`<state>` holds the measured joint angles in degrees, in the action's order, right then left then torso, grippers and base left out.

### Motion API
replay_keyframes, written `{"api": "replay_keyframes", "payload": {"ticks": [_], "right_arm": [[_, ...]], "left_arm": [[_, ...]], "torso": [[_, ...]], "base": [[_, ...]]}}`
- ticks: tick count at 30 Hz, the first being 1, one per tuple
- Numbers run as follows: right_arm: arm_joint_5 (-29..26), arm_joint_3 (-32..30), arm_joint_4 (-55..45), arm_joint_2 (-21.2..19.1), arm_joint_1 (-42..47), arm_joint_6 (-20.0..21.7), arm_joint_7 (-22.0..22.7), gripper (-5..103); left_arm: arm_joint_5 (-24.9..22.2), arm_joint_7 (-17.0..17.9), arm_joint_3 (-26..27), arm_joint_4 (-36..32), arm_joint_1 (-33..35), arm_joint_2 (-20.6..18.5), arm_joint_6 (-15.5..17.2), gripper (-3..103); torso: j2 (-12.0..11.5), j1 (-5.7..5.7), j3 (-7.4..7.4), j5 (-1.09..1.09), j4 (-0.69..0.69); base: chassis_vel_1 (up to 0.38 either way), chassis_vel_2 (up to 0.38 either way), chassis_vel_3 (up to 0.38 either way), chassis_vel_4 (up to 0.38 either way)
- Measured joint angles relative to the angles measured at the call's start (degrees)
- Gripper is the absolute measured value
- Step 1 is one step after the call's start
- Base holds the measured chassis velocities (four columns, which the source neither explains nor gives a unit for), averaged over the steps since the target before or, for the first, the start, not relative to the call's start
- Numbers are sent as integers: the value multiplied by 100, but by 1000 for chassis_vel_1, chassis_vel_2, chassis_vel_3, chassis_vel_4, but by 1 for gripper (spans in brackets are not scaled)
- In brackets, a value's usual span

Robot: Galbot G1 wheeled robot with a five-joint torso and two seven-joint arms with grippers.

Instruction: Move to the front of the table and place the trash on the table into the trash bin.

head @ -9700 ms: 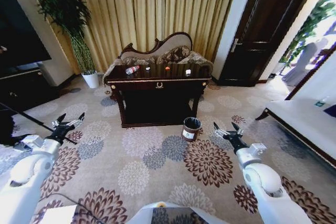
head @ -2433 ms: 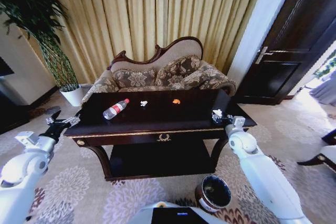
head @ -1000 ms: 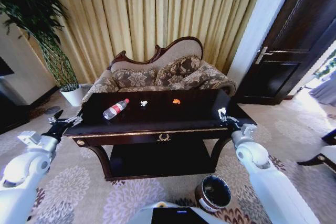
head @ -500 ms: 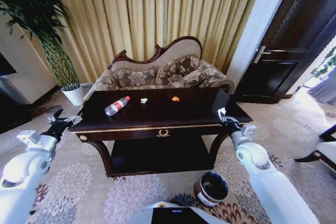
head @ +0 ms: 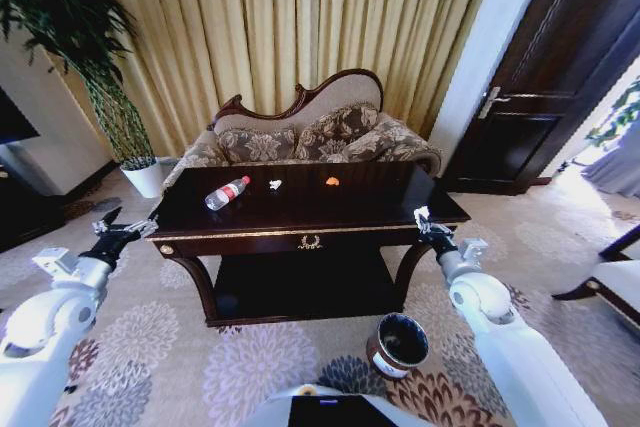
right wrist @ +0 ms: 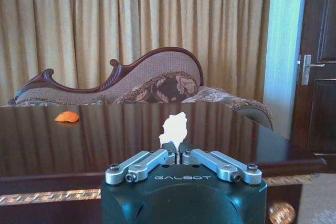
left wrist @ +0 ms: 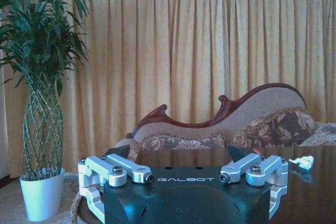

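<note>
The dark table (head: 380,209) stands ahead of me, in front of a sofa. On its top lie a clear bottle (head: 227,192) with a red cap, a white scrap (head: 274,185) and a small orange piece (head: 332,182). My right gripper (head: 422,217) hovers at the table's right front corner, shut on another white scrap (right wrist: 174,127); the right wrist view shows the orange piece (right wrist: 66,116) farther along the top. My left gripper (head: 125,230) is open, off the table's left end. The round trash bin (head: 397,344) sits on the carpet below my right arm.
A patterned sofa (head: 310,137) and gold curtains (head: 300,17) stand behind the table. A potted plant (head: 110,97) is at the back left and a dark door (head: 540,77) at the right. Flowered carpet (head: 250,367) lies open in front of the table.
The whole picture has shifted and the table looks a little farther off, so the camera moved. My right gripper still holds the white scrap, now off the table's corner. The left arm has barely moved.
</note>
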<state>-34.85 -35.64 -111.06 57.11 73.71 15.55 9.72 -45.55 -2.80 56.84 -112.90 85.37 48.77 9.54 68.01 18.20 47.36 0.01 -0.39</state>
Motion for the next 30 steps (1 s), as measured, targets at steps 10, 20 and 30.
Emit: {"api": "replay_keyframes", "payload": {"ticks": [10, 20, 30], "right_arm": [[250, 26, 120, 117, 167, -127, -102, 2], [949, -46, 976, 486, 768, -298, -611, 2], [2284, -23, 2709, 974, 458, -956, -553, 2]], "left_arm": [[4, -9, -21, -9, 6, 41, 1, 100], [-1, -10, 7, -66, 37, 111, 0, 100], [-34, 34, 23, -145, 69, 119, 18, 100]], "torso": [[3, -3, -1, 0, 0], [-1, 2, 1, 0, -2], [0, 0, 0, 0, 0]], "base": [[116, -115, -109, 117], [6, -5, -4, 4], [0, 0, 0, 0]]}}
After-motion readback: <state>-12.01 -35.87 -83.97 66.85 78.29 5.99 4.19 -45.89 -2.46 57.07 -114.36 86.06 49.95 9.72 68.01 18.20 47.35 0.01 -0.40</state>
